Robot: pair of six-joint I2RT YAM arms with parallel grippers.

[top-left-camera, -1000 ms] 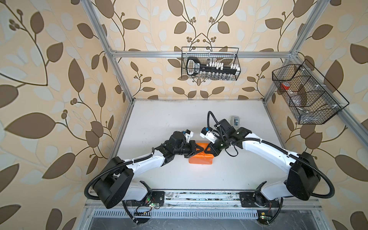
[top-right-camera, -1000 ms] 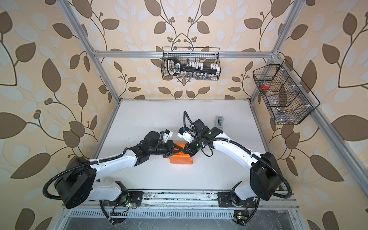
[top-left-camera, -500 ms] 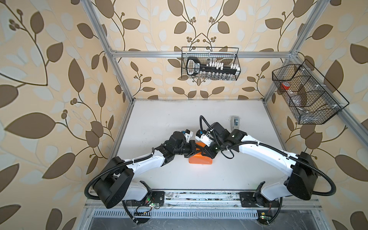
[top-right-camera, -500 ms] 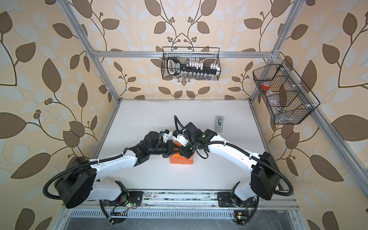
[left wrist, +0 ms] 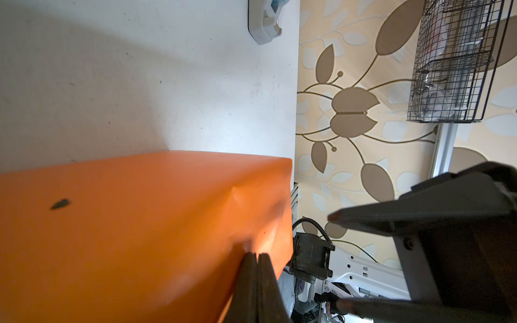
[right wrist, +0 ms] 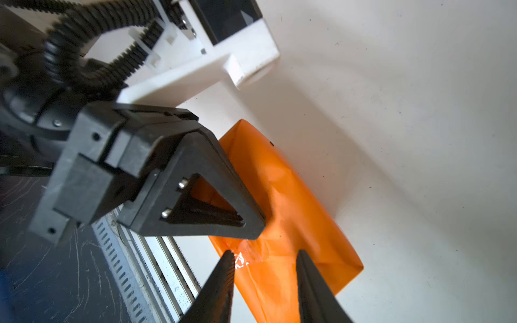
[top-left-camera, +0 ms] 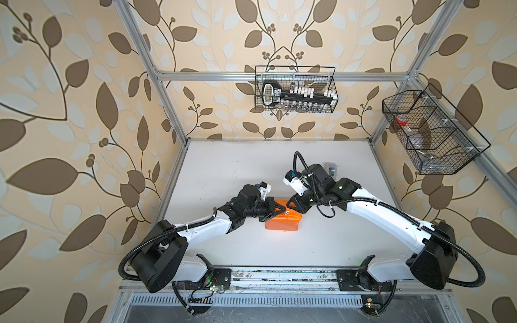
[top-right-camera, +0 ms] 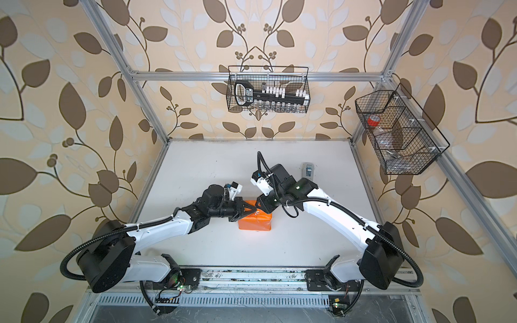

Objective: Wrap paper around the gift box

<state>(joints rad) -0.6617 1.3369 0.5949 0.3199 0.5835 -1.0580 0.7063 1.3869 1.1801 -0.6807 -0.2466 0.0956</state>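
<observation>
The orange paper (top-left-camera: 282, 222) (top-right-camera: 254, 222) is folded round into a block-shaped parcel at the middle of the table; the gift box is hidden inside it. My left gripper (top-left-camera: 284, 210) (left wrist: 256, 255) is shut, its tips pressed against the parcel's top, where the paper (left wrist: 140, 223) puckers. My right gripper (top-left-camera: 290, 205) (right wrist: 264, 253) hovers open just above the same spot on the paper (right wrist: 293, 223), facing the left gripper (right wrist: 261, 223), with nothing between its fingers.
A grey tape dispenser (top-left-camera: 331, 169) (left wrist: 264, 22) sits on the white table behind my right arm. A wire basket (top-left-camera: 296, 89) hangs on the back wall and another (top-left-camera: 430, 131) on the right wall. Metal frame posts border the table.
My right gripper has gone from shut to open and drawn back a little from over the parcel. The left gripper has stayed shut on the parcel's top.
</observation>
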